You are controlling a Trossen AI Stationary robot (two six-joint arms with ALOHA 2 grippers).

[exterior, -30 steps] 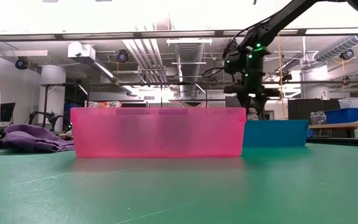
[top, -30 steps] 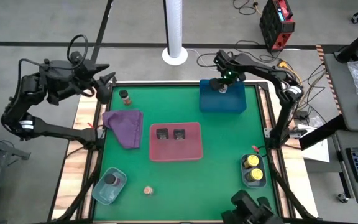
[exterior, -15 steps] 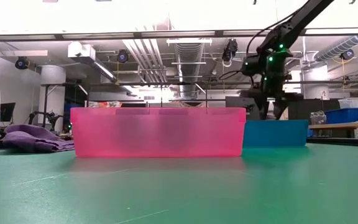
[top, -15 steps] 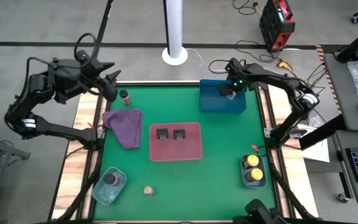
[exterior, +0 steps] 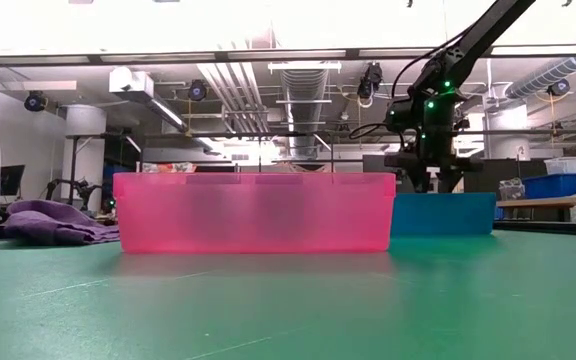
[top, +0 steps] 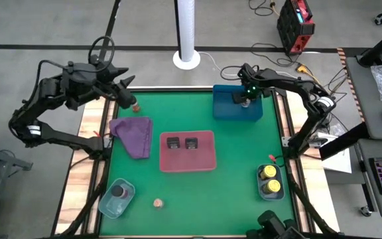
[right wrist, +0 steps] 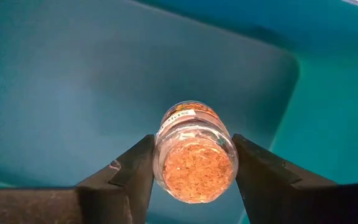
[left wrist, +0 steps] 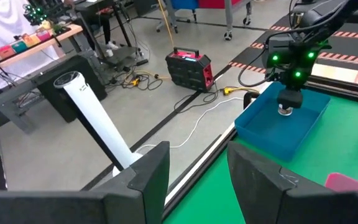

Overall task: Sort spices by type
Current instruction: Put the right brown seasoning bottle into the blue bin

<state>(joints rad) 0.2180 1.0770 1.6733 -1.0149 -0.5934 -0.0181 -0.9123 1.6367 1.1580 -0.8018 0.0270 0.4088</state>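
A tan jar (right wrist: 194, 152) sits between the right gripper's (top: 244, 99) fingers (right wrist: 126, 177), which flank it closely, inside the blue tray (top: 225, 109) at the table's far right. The left gripper (top: 130, 99), jaws narrowly parted and empty, hovers by the brown shaker (top: 136, 106) near the purple cloth (top: 134, 136).

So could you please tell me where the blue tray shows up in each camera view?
High view: blue tray at the table's far edge, right of centre.
Low view: right of the pink tray, partly behind it.
Left wrist view: upper right, inside the table edge strip.
Right wrist view: fills the background.
Shared landmark: the right gripper over it, holding a spice jar.
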